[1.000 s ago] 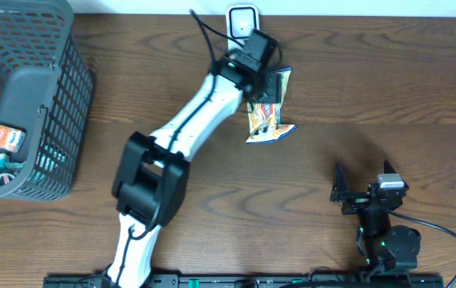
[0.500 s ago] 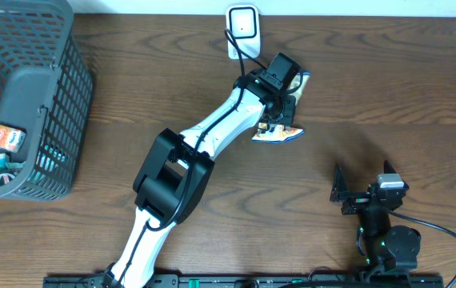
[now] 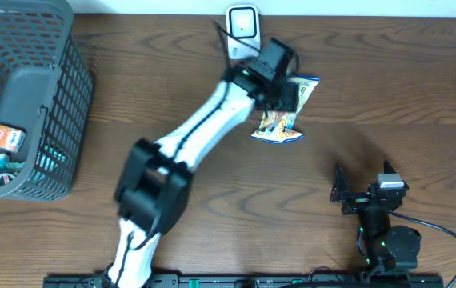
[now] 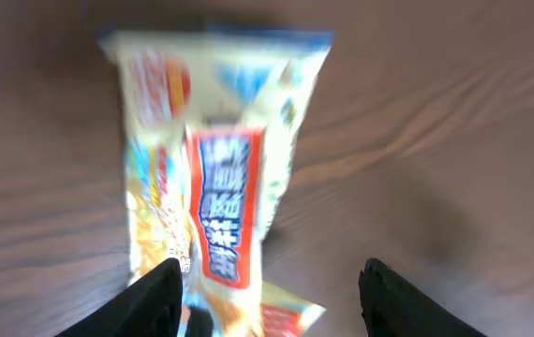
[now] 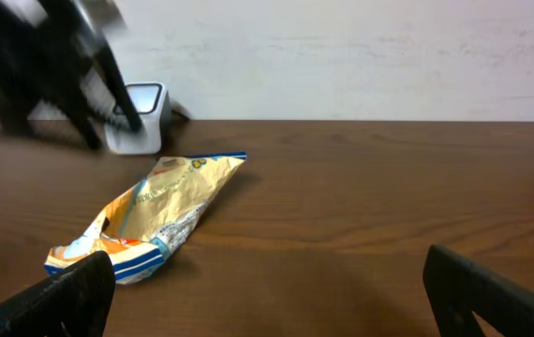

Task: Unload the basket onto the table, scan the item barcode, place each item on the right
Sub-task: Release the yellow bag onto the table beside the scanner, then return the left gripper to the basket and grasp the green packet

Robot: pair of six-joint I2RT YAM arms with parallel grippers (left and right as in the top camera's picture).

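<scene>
Dark wood table point(image 3: 420, 72); white scanner point(image 3: 242, 22) at the far edge, approx. centre. White-and-black L arm point(image 3: 204, 128) runs diagonally from the near edge up toward it. L gripper point(image 3: 284, 94) sits just right of the scanner, over the upper part of a snack packet point(image 3: 281, 126); packet is yellow w/ blue ends; can't tell from above whether it's gripped. R gripper point(image 3: 342, 190) is at bottom right, well apart from the packet, jaws spread, nothing btwn them. Grey mesh basket point(image 3: 60, 104) at far left; a few small packs point(image 3: 4, 138) inside.
</scene>
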